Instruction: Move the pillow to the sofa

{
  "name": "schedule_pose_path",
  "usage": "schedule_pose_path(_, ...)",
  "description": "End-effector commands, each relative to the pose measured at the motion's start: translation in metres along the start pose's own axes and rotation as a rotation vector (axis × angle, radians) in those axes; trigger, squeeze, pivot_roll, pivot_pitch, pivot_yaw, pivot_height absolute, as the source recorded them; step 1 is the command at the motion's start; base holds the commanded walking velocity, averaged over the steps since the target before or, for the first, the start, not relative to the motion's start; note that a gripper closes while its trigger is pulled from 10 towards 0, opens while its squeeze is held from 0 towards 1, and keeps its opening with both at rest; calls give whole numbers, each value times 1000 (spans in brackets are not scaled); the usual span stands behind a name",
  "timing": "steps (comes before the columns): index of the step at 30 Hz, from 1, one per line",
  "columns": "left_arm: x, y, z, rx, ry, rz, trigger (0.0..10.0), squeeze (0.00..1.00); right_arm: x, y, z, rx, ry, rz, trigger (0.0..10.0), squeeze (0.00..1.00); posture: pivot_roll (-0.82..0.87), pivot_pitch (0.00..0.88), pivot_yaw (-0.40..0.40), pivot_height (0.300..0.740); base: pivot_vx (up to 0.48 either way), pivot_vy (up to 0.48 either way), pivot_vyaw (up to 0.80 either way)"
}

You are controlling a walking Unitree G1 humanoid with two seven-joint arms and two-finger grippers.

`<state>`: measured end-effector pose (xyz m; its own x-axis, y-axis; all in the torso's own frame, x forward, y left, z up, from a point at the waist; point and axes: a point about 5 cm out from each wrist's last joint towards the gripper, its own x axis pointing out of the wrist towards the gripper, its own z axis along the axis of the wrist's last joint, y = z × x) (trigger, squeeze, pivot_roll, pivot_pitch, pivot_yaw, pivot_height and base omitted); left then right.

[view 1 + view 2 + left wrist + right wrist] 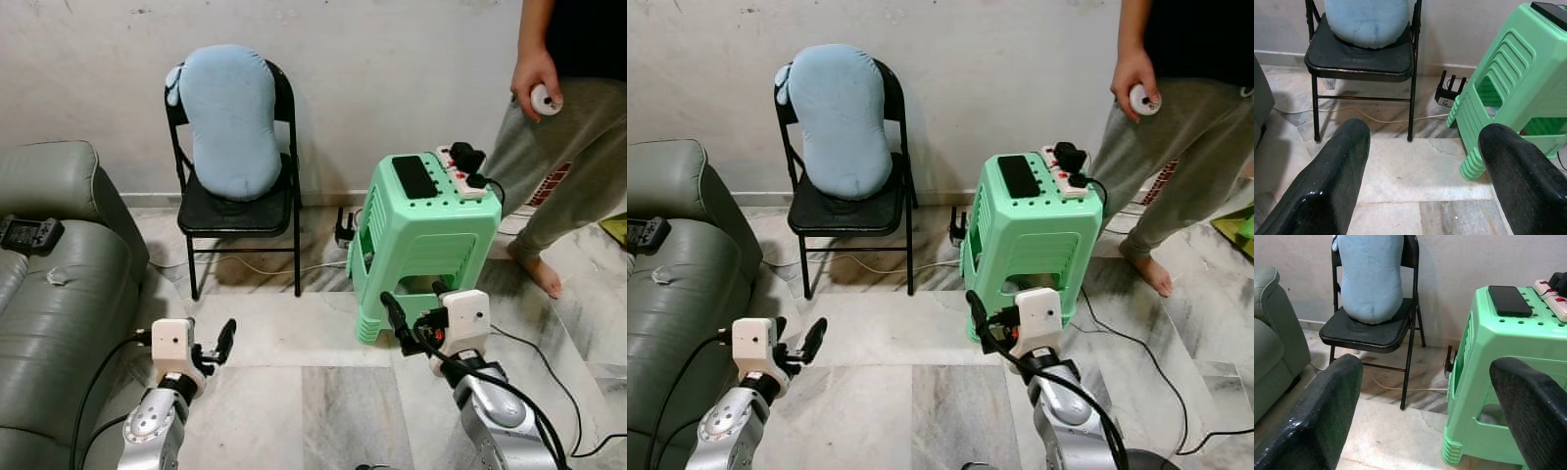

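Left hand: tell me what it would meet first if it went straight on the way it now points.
Likely the black folding chair holding the blue pillow. The open left hand faces its seat and legs across bare floor; the green stool stands off to one side. Depth is uncertain.

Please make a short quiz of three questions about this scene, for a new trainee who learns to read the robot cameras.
1. True or false: the blue pillow already lies on the grey sofa.
2. What stands on the floor between the black folding chair and the person?
A. a green plastic stool
B. a wooden table
C. a laundry basket
3. In what state are the left gripper and the right gripper?

Key
1. False. The pillow leans upright against the chair's backrest, on the seat.
2. A. The green stool carries a dark phone and a power strip.
3. Both are open and hold nothing, low over the floor in front of the chair and the stool.
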<state>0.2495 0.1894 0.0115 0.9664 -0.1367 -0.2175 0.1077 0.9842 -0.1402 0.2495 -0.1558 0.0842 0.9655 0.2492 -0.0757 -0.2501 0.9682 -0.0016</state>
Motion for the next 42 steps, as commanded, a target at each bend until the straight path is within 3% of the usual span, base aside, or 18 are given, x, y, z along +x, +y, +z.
schedule_pose_path(1, -24, 38, -74, 69, 673, 98, 10000, 0, -41, -10, -157, 36, 779, -185, 10000, 0, -161, 0, 99, 740, 0, 0, 0)
schedule_pose_path(4, -22, 45, -69, 71, 661, 151, 10000, 0, -38, -14, -156, 3, 787, -188, 10000, 0, -152, 0, 86, 740, 0, 0, 0)
schedule_pose_path(12, -22, 35, -74, 80, 669, 116, 10000, 0, -25, -20, -148, -128, 796, -127, 10000, 0, -120, 0, 49, 740, 0, 0, 0)
schedule_pose_path(42, -24, 33, -77, 72, 674, 113, 10000, 0, -25, -20, -147, -141, 798, -118, 10000, 0, -115, 0, 41, 740, 0, 0, 0)
